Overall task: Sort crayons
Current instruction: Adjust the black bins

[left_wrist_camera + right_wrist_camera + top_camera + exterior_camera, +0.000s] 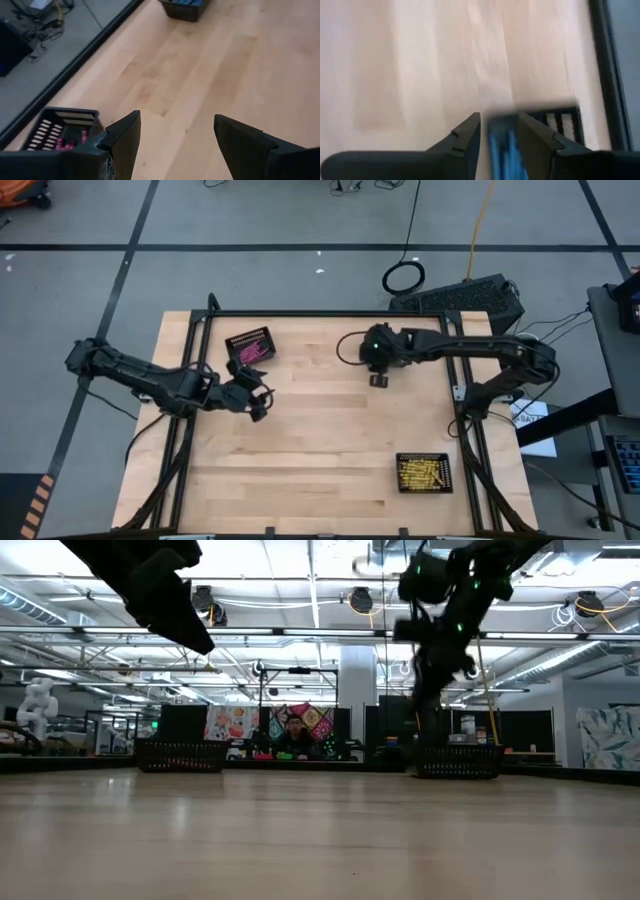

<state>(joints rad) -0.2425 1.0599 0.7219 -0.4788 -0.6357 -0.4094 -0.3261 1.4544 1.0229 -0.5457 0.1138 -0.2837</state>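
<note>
The table (320, 450) is a light wooden top with a black frame along its far edge and sides. Three black mesh baskets sit on it. The one near the far left corner (249, 345) holds pink crayons (252, 352). The one near the front right corner (424, 472) holds yellow crayons (422, 472). The third basket (555, 120) lies toward the right end of the far edge, under the right arm, and holds blue crayons (502, 147).

The left gripper (262, 402) hangs above the table's left half, just in front of the pink basket. Its two fingers (125, 142) are spread wide with nothing between them, and only bare wood shows in the gap.

The right gripper (499, 137) is directly above the blue basket near the far edge. Its fingers (467, 137) stand slightly apart, a narrow gap between them, with blue crayons seen in that gap. The view is blurred, so I cannot tell whether the fingers touch a crayon or whether the crayons simply lie in the basket below.

In the low view a person (291, 740) sits in the room beyond the table.
</note>
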